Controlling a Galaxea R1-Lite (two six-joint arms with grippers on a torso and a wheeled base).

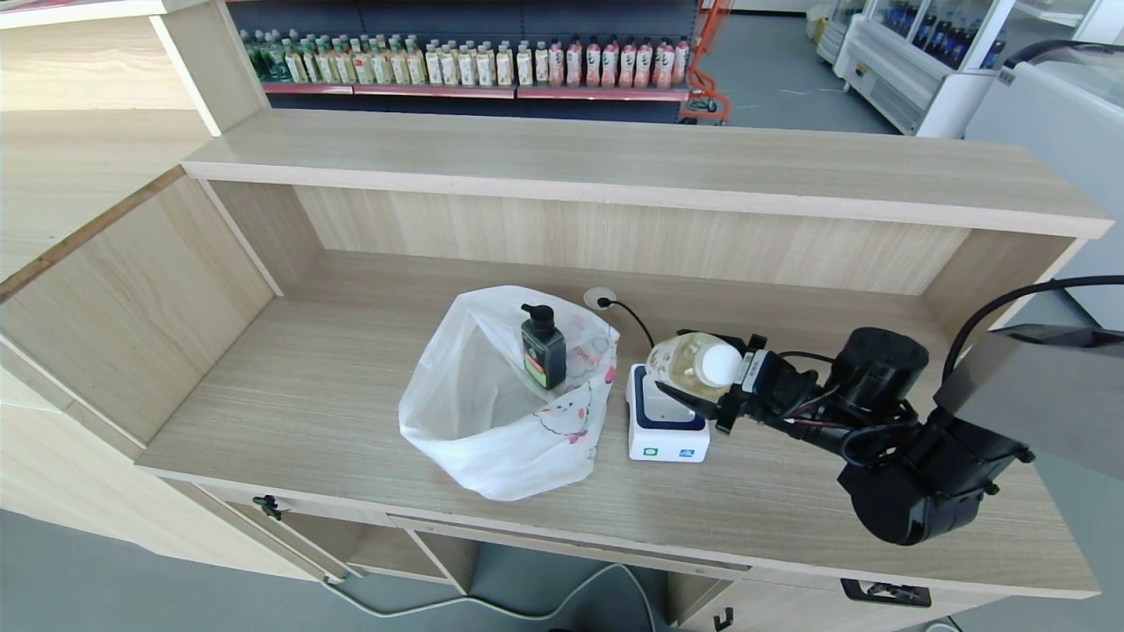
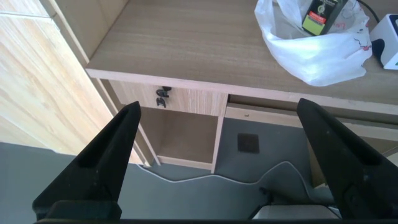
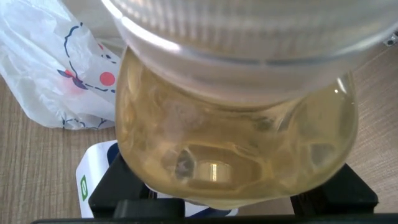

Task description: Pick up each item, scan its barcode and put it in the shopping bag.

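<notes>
Head view: one white shopping bag (image 1: 505, 412) on the counter, with one dark pump bottle (image 1: 543, 348) standing inside. Just beside it is one scanner (image 1: 665, 421), and the right gripper (image 1: 695, 370) is clamped on one bottle of yellowish liquid (image 1: 680, 360) right over it.

Left wrist view: the left gripper (image 2: 217, 155) has both fingers spread wide with nothing between them, up above the height of the counter.

Right wrist view: same bottle up close, above the scanner, with the bag next to it.
</notes>
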